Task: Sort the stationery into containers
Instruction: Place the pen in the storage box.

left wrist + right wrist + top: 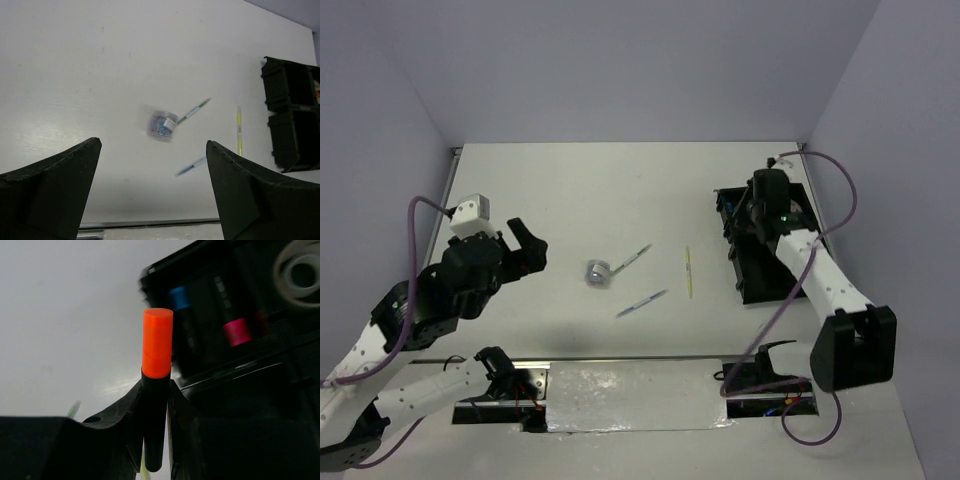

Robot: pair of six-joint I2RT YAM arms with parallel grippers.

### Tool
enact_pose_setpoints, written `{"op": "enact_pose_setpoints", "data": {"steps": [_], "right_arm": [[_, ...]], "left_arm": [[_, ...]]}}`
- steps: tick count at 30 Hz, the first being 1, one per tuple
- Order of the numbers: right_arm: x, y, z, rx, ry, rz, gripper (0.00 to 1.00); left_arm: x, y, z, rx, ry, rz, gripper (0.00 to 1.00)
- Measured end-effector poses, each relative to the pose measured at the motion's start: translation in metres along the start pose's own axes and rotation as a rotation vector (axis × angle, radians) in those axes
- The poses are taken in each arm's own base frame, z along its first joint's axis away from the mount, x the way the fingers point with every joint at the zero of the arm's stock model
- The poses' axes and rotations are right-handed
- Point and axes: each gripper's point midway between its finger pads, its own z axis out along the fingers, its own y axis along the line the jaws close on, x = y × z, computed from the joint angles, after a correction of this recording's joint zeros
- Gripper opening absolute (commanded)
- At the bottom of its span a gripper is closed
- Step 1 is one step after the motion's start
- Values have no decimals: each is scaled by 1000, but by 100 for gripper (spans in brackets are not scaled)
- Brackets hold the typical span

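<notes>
Tray [235, 375] holds blue highlighter [180, 297], pink highlighter [236, 331], tape roll [300, 272]; above it right gripper [155, 396] clamps orange highlighter [157, 342]; left gripper [152, 145] gapes wide.

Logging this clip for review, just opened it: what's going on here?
The right gripper is shut on an orange-capped highlighter at the black organiser tray, where a blue-capped highlighter, a pink-capped highlighter and a tape roll already lie. The left gripper hovers over the table, jaws wide open and empty. A small cylinder, two pens and a yellow stick lie unsorted there.
</notes>
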Motion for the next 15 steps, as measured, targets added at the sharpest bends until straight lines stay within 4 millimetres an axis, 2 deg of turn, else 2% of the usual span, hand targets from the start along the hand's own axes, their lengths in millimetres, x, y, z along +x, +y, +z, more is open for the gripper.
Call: {"op": "enact_pose_setpoints", "data": {"steps": [3,7,9,11,12,13,14,15], "right_arm": [[-26,-32,25,109,22,6,0],[-34,-49,56,167,99,-8,0],[-37,-51,66,179,124,-13,4],[-42,-49,78,181,141,-20,14],[-44,-49,84,182,147,-22,37],[-44,-48,88,182,153,-22,53],[-43,-48,91,185,160,-24,61],[-40,-49,91,189,168,-21,63]], "left_arm": [[-3,15,-11,-2,-11,70,99],[3,34,-17,-10,-23,128,99],[9,43,-17,-17,-26,142,99],[21,53,-15,-26,-18,151,99],[27,57,-13,-32,-10,158,99],[32,59,-11,-40,0,167,99],[35,62,-10,-47,6,174,99],[35,62,-9,-51,8,176,99]]}}
